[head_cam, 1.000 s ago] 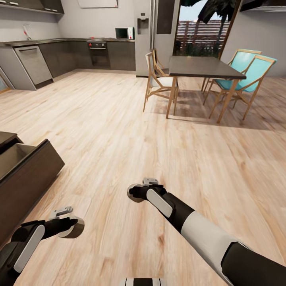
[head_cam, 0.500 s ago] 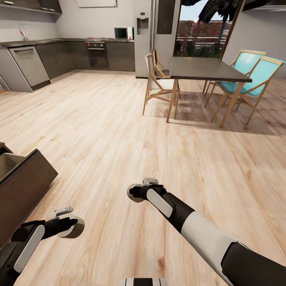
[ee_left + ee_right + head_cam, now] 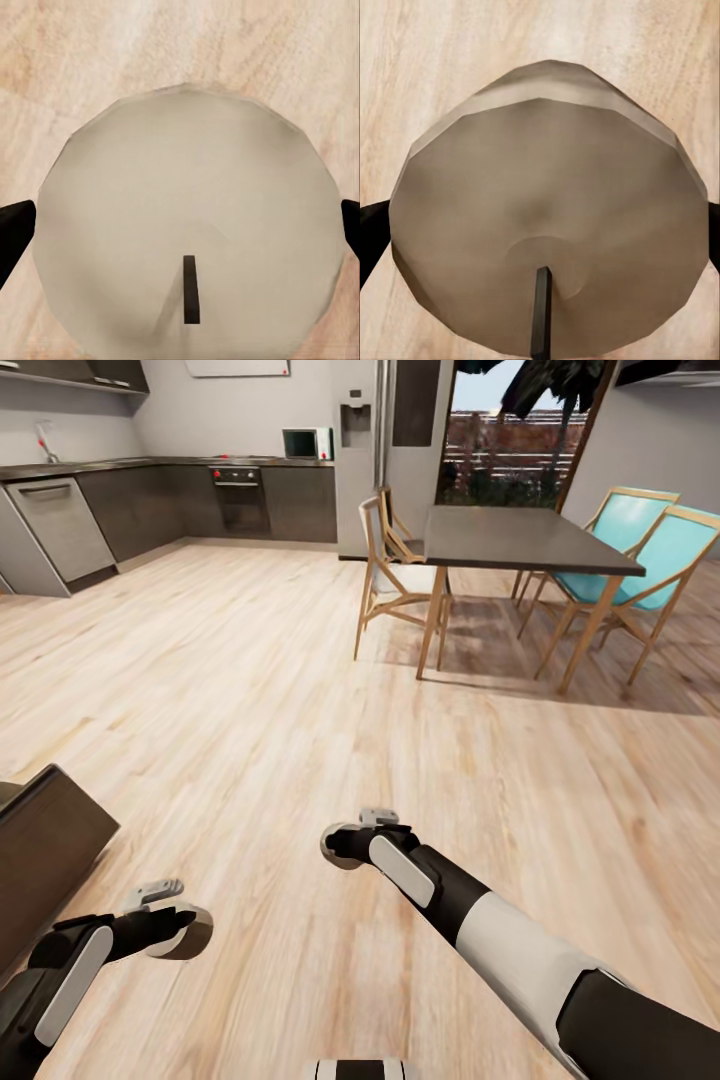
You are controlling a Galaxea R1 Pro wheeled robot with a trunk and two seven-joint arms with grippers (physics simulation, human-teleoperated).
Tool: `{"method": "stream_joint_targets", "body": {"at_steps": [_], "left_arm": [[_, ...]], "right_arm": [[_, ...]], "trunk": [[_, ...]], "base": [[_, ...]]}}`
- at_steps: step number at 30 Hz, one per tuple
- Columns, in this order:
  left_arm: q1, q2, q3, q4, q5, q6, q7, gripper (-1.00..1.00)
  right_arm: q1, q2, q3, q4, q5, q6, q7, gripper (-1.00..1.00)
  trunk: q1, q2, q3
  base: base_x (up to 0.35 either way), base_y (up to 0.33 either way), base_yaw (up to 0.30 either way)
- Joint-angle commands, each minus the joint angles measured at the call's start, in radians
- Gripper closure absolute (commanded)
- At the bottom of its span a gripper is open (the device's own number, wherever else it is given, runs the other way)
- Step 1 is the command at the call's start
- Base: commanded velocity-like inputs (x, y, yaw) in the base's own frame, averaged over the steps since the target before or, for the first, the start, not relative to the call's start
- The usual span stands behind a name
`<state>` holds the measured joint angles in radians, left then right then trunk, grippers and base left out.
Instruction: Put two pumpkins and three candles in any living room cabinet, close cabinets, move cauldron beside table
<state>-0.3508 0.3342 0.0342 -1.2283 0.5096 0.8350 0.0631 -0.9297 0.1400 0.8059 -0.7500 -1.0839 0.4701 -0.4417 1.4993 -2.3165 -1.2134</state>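
Beige-grey, the left candle [image 3: 187, 240] sits clamped between the left gripper [image 3: 178, 932] fingers, just beside the dark-brown cabinet [image 3: 40, 850] corner. Farther from the cabinet, the right gripper [image 3: 342, 846] is closed on the right candle [image 3: 547, 232] over the plank floor [image 3: 250, 690].

Light wood plank floor [image 3: 250, 690] runs through to the kitchen. A dark-topped dining table [image 3: 520, 538] stands on it, with a pale wooden chair [image 3: 395, 575] at its left side and two turquoise chairs [image 3: 650, 560] along its right side. Grey kitchen units [image 3: 150, 505] line the back wall, with an oven [image 3: 240, 495], microwave [image 3: 305, 442] and dishwasher [image 3: 60, 525].
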Motion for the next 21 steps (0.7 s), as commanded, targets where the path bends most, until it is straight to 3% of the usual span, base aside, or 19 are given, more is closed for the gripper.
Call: {"method": "stream_joint_targets", "body": {"at_steps": [1, 8, 21], "left_arm": [[0.0, 0.0, 0.001, -0.001, 0.008, 0.004, 0.006, 1.0], [0.0, 0.0, -0.004, -0.001, 0.006, 0.004, 0.006, 1.0], [0.0, 0.0, -0.005, 0.0, 0.006, 0.004, 0.006, 1.0]], "right_arm": [[-0.001, 0.0, 0.003, -0.002, -0.008, -0.001, -0.007, 1.0], [-0.001, 0.0, 0.003, -0.002, -0.008, -0.001, -0.006, 1.0], [-0.001, 0.0, 0.005, -0.002, -0.006, -0.001, -0.005, 1.0]], "trunk": [[0.0, 0.0, -0.001], [0.0, 0.0, -0.001], [0.0, 0.0, -0.001]], "base": [[0.329, -0.11, 0.037], [0.329, -0.111, 0.127], [0.319, -0.117, 0.278]]}}
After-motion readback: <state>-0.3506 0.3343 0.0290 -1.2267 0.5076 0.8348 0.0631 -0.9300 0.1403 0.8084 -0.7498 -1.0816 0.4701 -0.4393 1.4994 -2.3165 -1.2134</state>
